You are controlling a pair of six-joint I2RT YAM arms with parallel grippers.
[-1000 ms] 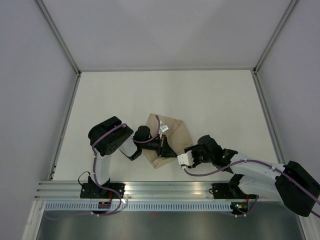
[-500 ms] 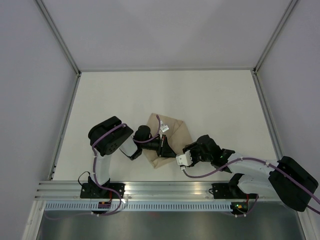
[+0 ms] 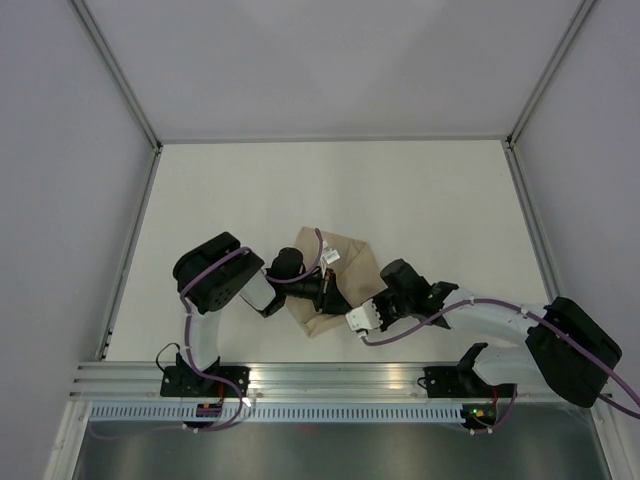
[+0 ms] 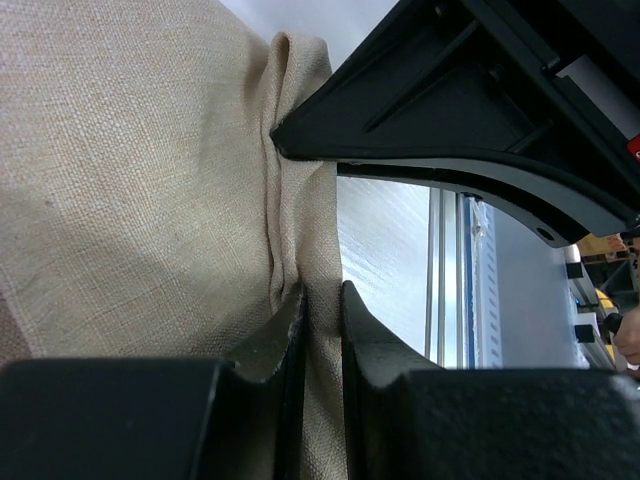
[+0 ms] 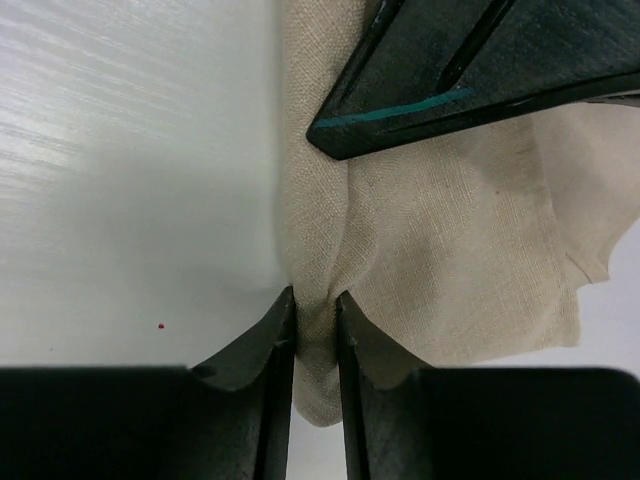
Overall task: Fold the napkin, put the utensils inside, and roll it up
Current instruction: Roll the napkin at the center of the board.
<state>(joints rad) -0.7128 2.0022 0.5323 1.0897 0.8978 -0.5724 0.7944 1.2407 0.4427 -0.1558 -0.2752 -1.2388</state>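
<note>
On my overhead view the napkin (image 3: 350, 262) lies as a folded, many-cornered beige shape on the white tabletop (image 3: 400, 190), towards the near side and roughly midway between the two arm bases. Both arms have their ends at its near right edge. The left gripper (image 3: 332, 298) reaches in from the left, across the cloth, and the right gripper (image 3: 356, 316) comes in from the right, so the two sit just beside each other. On the left wrist camera, the left jaws are drawn in narrow, clamping a raised ridge of the napkin (image 4: 130, 180) between them, and the cloth bunches into a crease running up from the pinch. A dark finger of the right gripper (image 4: 450, 130) touches the same ridge further along. The right wrist camera shows the matching picture: the right jaws are nearly together with a gathered fold of the napkin (image 5: 450, 220) squeezed between them, its loose end hanging out below the pads, and a finger of the left gripper (image 5: 480, 70) lies on the fabric just beyond.
</note>
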